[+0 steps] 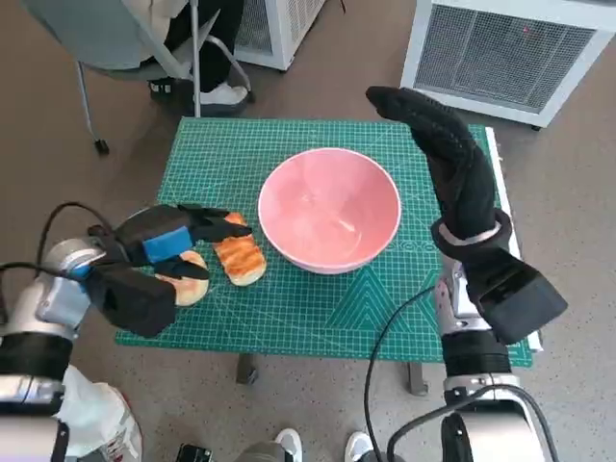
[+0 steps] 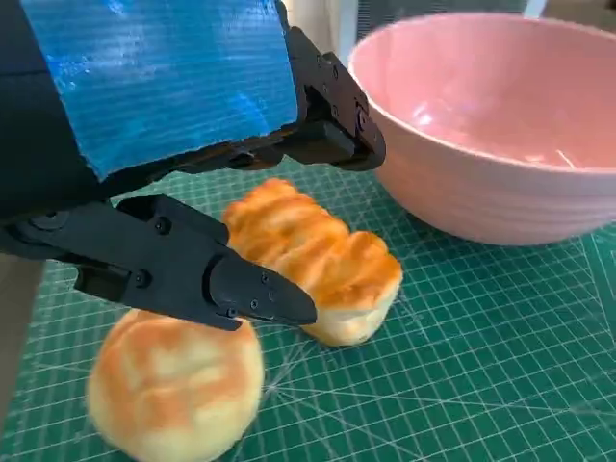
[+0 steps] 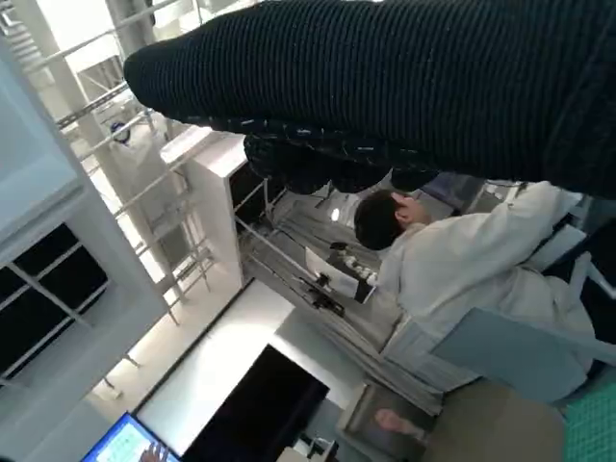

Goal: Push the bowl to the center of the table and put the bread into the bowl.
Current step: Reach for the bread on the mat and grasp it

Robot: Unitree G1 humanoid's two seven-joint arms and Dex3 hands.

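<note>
Bowl [image 1: 330, 209] sits about mid-worktop [image 1: 289, 308] on the green mat, empty, so the push looks done. Bread not in yet: long loaf [image 1: 240, 256] lies just left of the bowl, round bun [image 1: 186, 286] beside it. Left hand [image 1: 162, 239] hovers over the loaf, fingers [image 2: 192, 274] apart around it, not clamped. Right hand [image 1: 445, 154] raised beside the bowl, fingers bent, holding nothing.

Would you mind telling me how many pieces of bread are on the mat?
2: an oblong bread beside the bowl, and a round bread partly under the left hand.
</note>
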